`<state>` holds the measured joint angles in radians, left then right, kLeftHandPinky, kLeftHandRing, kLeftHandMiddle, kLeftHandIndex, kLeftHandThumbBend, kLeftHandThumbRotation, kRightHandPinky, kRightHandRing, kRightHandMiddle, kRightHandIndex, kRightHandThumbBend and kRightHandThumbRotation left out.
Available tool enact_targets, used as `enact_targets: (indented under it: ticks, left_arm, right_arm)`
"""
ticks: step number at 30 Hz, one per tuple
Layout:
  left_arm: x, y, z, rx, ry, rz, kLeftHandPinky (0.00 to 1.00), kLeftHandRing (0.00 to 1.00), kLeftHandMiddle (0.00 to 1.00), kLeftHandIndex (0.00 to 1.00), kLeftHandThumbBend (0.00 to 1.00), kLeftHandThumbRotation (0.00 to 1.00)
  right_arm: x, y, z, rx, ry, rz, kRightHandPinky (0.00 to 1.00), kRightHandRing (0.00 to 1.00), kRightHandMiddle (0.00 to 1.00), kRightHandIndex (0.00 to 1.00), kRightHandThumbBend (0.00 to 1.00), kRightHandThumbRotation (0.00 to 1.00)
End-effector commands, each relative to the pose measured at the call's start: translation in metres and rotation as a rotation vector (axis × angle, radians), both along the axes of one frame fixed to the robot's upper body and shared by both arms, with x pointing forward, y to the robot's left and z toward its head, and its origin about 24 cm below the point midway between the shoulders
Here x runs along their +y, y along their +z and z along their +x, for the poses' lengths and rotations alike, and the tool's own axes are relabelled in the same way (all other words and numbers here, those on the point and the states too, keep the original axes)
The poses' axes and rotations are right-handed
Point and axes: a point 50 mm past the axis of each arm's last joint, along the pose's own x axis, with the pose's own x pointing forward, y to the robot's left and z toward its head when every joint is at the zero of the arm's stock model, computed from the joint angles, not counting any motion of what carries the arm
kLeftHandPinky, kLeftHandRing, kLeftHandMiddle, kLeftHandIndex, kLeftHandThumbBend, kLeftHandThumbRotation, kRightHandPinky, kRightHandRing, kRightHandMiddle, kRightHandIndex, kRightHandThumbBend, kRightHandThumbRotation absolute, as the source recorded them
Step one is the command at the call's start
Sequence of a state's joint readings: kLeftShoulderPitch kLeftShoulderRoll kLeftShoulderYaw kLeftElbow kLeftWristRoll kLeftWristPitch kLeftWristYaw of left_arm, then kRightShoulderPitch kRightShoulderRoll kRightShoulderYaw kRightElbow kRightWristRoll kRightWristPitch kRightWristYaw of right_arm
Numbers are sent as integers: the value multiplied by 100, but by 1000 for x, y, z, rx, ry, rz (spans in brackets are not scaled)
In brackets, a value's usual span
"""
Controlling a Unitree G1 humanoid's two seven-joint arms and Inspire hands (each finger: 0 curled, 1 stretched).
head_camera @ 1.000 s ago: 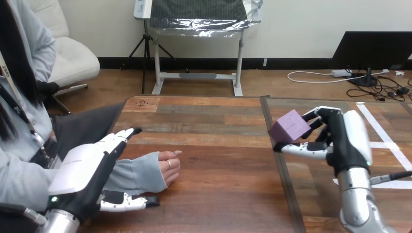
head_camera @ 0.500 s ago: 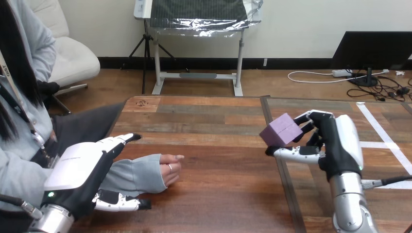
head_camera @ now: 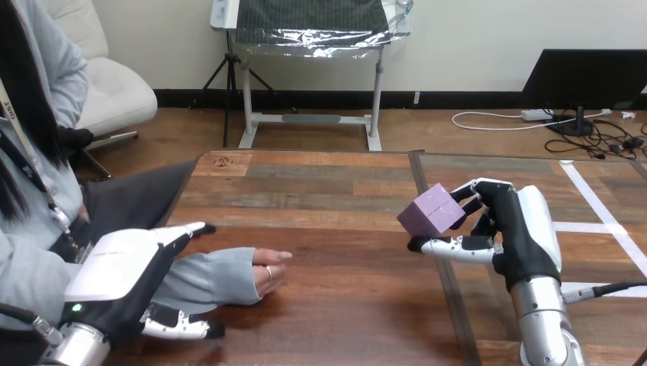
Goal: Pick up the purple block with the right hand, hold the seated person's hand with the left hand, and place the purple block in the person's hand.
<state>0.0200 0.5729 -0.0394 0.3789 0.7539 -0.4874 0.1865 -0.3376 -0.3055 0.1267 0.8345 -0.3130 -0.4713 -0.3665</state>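
Head view: right robot hand grips purple block; left robot hand open over person's forearm, lower left; clasp first.

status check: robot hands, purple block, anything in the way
Right robot hand shut on purple block, above the table. Left robot hand open, over the person's forearm. The person's hand rests on table; nothing between it and the block.

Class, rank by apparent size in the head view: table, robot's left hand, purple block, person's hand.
Table
Left hand (close to camera, so flattered)
Purple block
Person's hand, sleeve hiding part; these last two are close.
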Motion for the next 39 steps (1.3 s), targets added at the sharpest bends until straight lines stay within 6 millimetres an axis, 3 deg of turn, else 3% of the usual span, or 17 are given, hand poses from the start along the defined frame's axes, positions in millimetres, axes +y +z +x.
enact_targets:
  ticks: [1, 26, 39]
  left_arm:
    - [2, 17, 18, -78, -17, 43, 78, 82, 81, 82, 100, 32]
    - [13, 8, 21, -58, -17, 111, 72, 76, 73, 76, 100, 25]
    - [16, 3, 24, -70, -31, 126, 67, 67, 67, 69, 100, 24]
  right_arm:
    - [8, 22, 10, -101, 19, 42, 8, 12, 18, 24, 39, 0]
    - [14, 23, -1, -94, 34, 55, 9, 13, 19, 25, 39, 0]
    - [17, 24, -4, -102, 44, 65, 8, 12, 18, 24, 39, 0]
